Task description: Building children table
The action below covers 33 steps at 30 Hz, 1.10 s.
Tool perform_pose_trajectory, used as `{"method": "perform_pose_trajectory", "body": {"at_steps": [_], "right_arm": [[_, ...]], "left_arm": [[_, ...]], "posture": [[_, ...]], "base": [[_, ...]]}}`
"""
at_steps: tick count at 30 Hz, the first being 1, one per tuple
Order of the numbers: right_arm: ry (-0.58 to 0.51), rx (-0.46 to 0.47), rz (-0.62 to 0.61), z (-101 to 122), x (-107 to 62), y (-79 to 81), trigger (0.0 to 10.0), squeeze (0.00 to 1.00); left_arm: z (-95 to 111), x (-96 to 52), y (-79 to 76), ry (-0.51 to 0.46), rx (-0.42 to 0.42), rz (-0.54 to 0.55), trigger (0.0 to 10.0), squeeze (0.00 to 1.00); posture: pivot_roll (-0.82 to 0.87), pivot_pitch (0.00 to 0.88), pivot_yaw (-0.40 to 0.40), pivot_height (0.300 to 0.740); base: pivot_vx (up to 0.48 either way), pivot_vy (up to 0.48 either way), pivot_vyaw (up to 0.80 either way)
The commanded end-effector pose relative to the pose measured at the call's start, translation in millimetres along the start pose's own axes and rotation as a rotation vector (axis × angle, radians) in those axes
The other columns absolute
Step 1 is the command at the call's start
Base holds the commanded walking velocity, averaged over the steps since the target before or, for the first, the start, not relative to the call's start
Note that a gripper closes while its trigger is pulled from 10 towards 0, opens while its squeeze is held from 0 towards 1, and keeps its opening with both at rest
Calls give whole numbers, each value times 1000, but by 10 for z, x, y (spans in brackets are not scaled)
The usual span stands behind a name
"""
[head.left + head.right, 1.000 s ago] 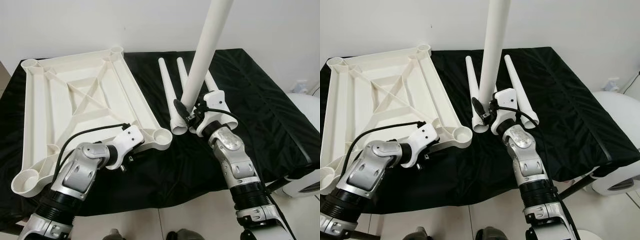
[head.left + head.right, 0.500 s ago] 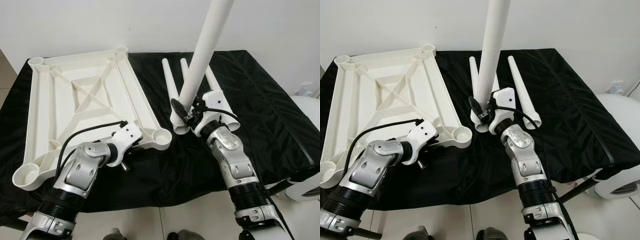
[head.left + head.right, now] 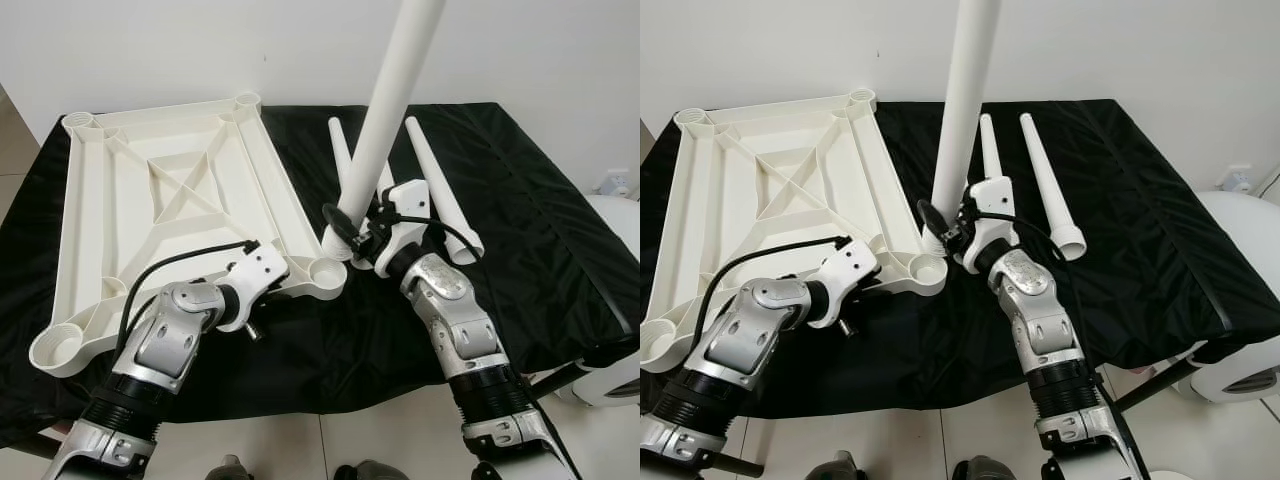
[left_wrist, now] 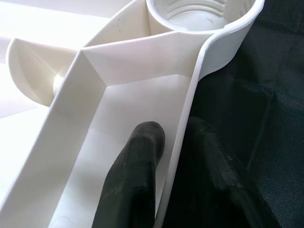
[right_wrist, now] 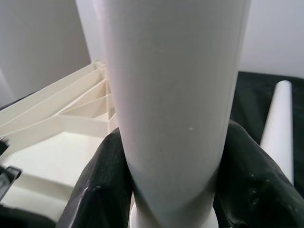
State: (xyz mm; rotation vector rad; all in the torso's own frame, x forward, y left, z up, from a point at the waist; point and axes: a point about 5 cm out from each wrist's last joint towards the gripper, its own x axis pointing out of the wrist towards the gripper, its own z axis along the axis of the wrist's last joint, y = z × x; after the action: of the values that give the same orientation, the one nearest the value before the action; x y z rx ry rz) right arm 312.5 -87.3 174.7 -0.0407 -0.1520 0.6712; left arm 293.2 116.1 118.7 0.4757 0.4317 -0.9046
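**Leg upright beside the corner socket**

The right gripper [image 3: 952,232] clamps a white table leg [image 3: 965,105], upright, its base just beside the near corner socket [image 3: 325,272] of the upturned tabletop [image 3: 170,200]. The left gripper [image 4: 180,142] pinches that tabletop's rim. Two spare legs [image 3: 1045,185] lie on the black cloth [image 3: 520,200].

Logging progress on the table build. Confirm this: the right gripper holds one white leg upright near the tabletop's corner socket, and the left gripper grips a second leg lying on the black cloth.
Wrong about the left gripper. In the left wrist view its fingers straddle the rim of the upside-down tabletop beside the corner socket, not a leg. The right gripper does hold a white leg upright there.
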Motion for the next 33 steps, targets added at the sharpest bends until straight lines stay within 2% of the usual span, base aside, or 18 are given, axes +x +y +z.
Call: {"method": "perform_pose_trajectory", "body": {"at_steps": [1,12,20,33], "right_arm": [[13,-3,46,10,6,47,10000,0],[55,-22,117,-9,57,89,10000,0],[121,5,165,-48,73,144,10000,0],[184,58,127,-110,-30,53,10000,0]], "left_arm": [[-25,28,47,2,-10,101,10000,0],[3,42,2,-18,-16,94,10000,0],[2,31,-5,-22,-21,105,10000,0],[-16,29,-22,-23,-27,106,10000,0]], "posture": [[33,0,-50,740],[47,0,-69,740],[55,0,-83,740],[48,0,-90,740]], "base": [[0,0,0],[0,0,0],[0,0,0],[0,0,0]]}}
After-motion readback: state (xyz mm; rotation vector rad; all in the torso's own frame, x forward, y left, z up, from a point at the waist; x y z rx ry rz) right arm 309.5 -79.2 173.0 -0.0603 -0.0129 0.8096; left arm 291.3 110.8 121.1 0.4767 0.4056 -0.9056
